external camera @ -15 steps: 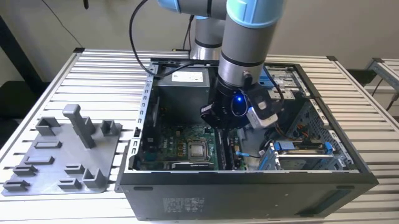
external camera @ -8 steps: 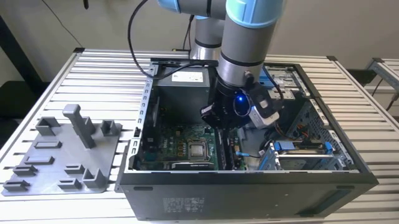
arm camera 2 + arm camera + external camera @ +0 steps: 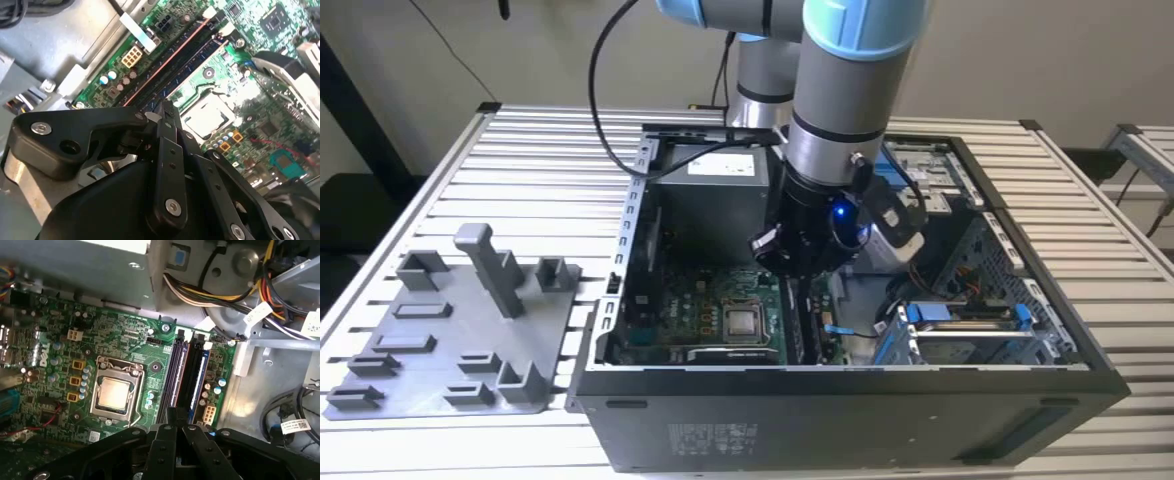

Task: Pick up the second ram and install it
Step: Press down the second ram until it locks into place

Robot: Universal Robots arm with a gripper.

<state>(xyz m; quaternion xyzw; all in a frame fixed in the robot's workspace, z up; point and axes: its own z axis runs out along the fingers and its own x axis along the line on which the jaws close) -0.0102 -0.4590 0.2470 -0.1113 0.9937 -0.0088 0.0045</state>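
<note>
One computer case (image 3: 854,420); one processor (image 3: 114,392)

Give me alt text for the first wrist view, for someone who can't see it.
The black pincer hangs inside an open computer case, just above the long memory slots on a green motherboard. Beside the slots sits the silver processor socket; bundled power cables run past the board's far edge.

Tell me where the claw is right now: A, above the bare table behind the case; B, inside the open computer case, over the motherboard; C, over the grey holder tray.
B: in the exterior view the claw hangs inside the computer case, over the motherboard, apart from the grey holder tray.
</note>
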